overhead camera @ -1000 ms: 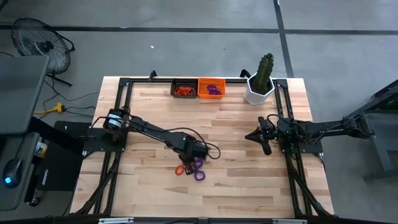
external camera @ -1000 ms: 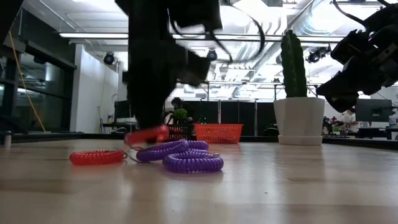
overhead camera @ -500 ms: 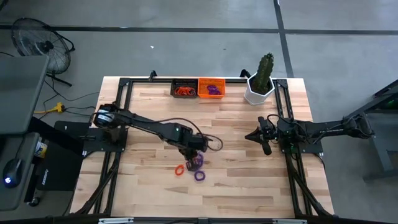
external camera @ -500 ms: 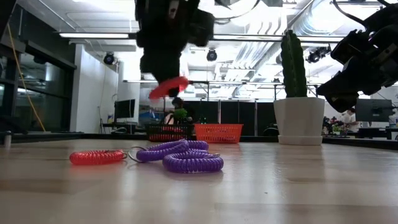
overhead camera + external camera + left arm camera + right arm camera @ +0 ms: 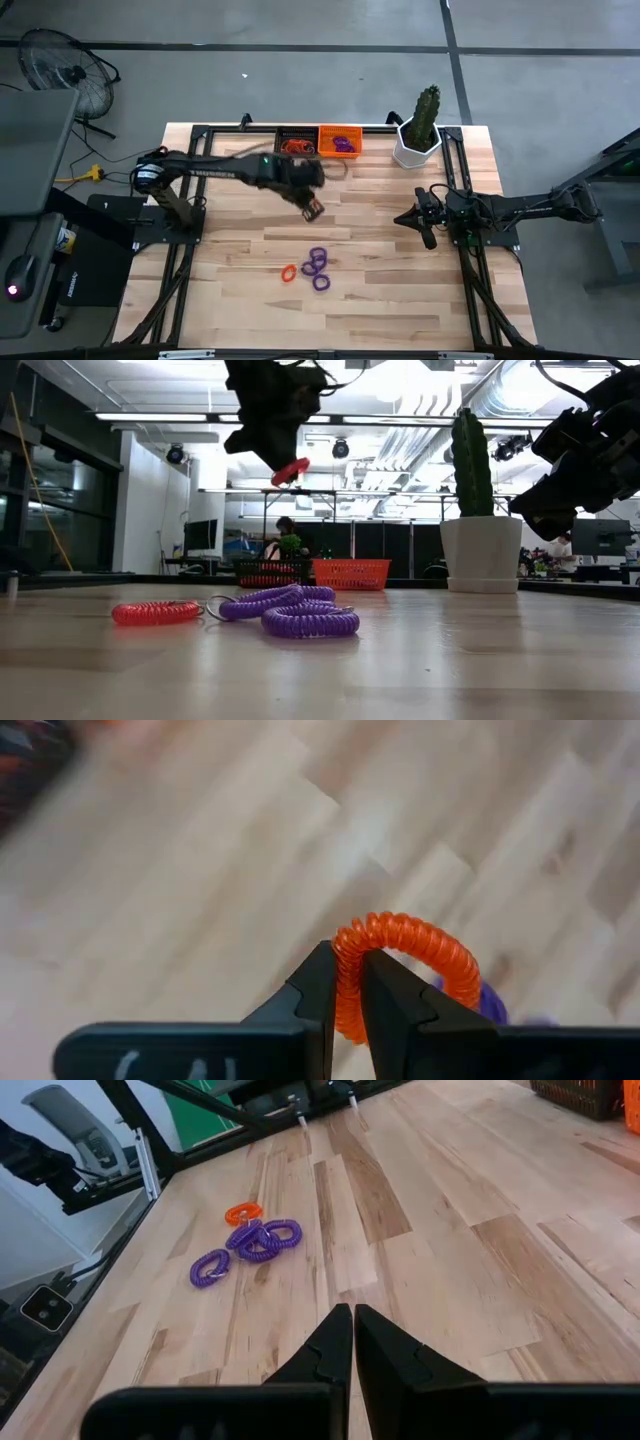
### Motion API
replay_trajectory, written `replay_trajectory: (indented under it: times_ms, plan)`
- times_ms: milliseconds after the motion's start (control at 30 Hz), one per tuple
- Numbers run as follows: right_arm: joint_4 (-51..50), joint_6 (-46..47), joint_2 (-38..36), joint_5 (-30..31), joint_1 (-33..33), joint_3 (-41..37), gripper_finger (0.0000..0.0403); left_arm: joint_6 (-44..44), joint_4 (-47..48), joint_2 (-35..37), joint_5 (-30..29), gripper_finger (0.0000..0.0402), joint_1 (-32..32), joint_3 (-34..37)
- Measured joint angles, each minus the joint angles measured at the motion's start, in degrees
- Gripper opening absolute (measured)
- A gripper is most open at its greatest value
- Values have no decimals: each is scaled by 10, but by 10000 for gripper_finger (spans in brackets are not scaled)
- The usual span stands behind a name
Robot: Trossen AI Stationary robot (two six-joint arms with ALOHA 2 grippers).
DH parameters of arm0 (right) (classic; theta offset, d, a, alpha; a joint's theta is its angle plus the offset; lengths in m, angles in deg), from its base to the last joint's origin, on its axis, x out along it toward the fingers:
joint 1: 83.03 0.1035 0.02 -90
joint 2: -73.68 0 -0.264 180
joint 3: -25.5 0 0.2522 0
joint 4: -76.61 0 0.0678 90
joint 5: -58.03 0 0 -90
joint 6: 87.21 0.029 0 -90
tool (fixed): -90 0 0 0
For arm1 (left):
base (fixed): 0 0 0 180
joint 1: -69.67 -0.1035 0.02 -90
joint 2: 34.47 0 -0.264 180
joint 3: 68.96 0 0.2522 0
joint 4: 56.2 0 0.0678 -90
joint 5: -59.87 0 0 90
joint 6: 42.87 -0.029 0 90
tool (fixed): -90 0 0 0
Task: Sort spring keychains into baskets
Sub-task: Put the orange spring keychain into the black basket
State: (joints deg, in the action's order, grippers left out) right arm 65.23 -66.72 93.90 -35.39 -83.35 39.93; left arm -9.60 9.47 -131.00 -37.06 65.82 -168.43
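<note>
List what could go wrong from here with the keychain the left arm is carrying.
The left gripper pinches the orange keychain by one thin edge, well above the table, so it may slip out. The black basket and orange basket sit touching, so a drop could land in the wrong one.

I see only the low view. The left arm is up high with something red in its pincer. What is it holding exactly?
Observer: An orange coil ring; the left wrist view shows the left pincer shut on it.
Operator: Where is the arm over the table?
Observer: From above, the left pincer is between the loose pile and the black basket.
Operator: How many rings remain on the table?
Observer: One orange ring and four purple rings.
Operator: And the right arm?
Observer: The right pincer waits shut at the table's right side.
</note>
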Motion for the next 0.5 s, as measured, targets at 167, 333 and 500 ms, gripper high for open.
replay_trajectory:
  times_ms: [167, 333, 500]
  plan:
    - [0, 0, 0, 0, 0, 0, 12, 0, 1, 11, -27, 33, -69, 0]
    - [0, 0, 0, 0, 0, 0, 12, 0, 1, 12, -51, 33, -141, 0]
    - [0, 0, 0, 0, 0, 0, 12, -7, -22, 10, -72, 33, -201, 0]
